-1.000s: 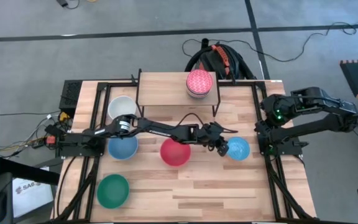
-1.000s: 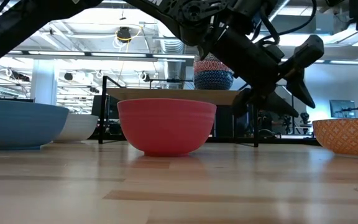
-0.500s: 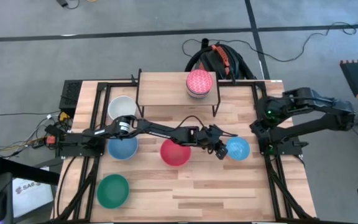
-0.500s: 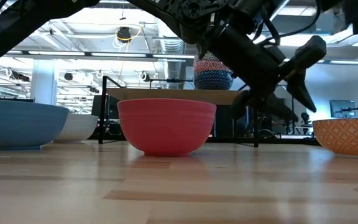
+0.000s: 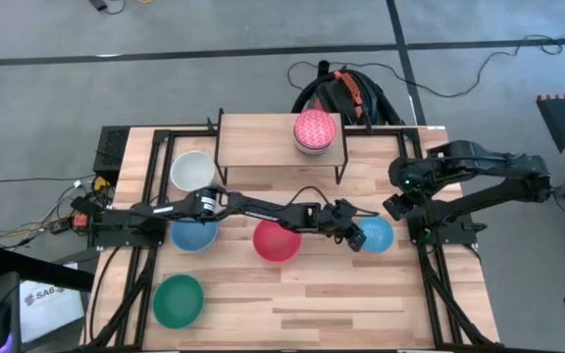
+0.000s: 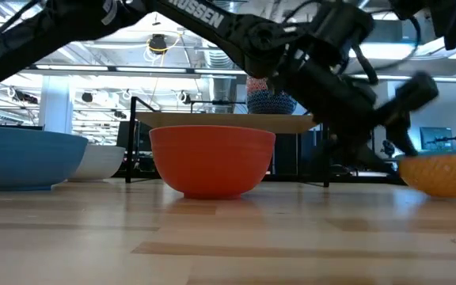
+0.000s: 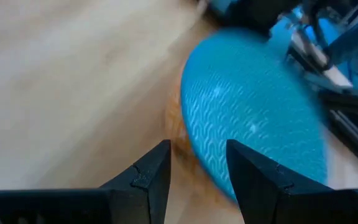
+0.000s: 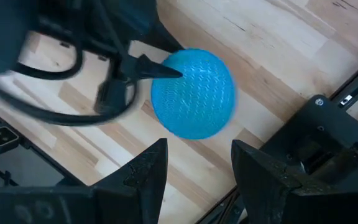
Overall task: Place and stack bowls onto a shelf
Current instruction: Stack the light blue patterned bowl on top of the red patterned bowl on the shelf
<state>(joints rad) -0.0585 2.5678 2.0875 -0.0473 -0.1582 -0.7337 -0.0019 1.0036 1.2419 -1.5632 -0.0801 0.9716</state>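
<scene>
A bowl [image 5: 378,235] with a blue inside and an orange patterned outside [image 6: 442,174] stands on the table at the right. My left gripper [image 7: 197,168] reaches it from the table's left, open, one finger outside its near rim and one over its inside. My right gripper [image 8: 197,168] hangs open above the table's right edge [image 5: 397,196], looking down on that bowl [image 8: 193,93]. A stack of patterned bowls [image 5: 315,130], the pink one on top, stands on the shelf [image 5: 263,137]. On the table stand a red bowl [image 5: 277,241], a light blue [image 5: 194,235], a white [image 5: 192,170] and a green one [image 5: 178,300]. My left gripper stands astride the bowl's left rim [image 7: 182,140], its fingers slanting down from the table's left. Whether a finger touches the rim I cannot tell. The bowl sits tipped to the left on the table.
The left arm [image 5: 253,208] stretches low across the middle of the table, just behind the red bowl. Black frame rails [image 5: 430,284] run along both table sides. Bare wood [image 5: 312,304] lies toward the near edge.
My left gripper has sunk toward the blue-inside bowl and come down over its rim. My right gripper has barely moved over the table's right edge, only turning a little. The blue-inside bowl has tipped toward my left gripper.
</scene>
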